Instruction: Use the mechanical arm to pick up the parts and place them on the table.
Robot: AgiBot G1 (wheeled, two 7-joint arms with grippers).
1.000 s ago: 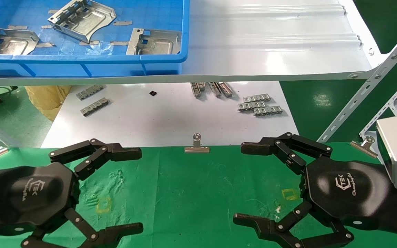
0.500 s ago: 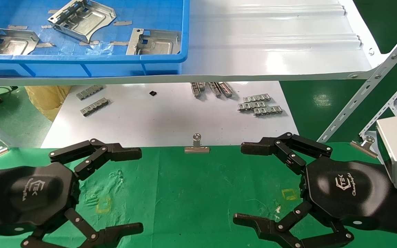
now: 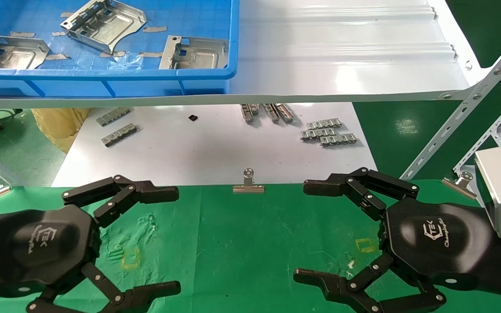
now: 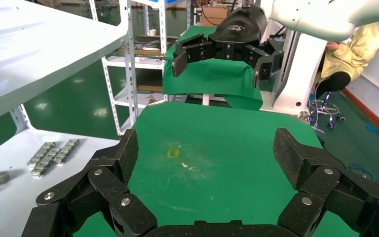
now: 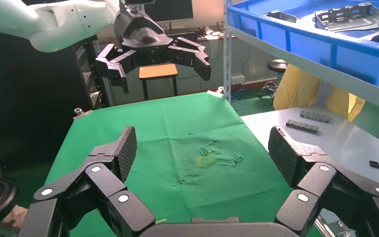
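While all three parts [image 3: 102, 21] lie in the blue crate [image 3: 102, 76] up on the shelf, our left tool [image 3: 176, 237] and right tool [image 3: 300, 230] hang wide apart over the green table [image 3: 242, 243], holding nothing. We have everything left to do.

Three parts [image 3: 102, 24] in one blue crate [image 3: 102, 76], two mechanical arms [image 3: 37, 243], several binder clips [image 3: 248, 184], one table [image 3: 242, 243].
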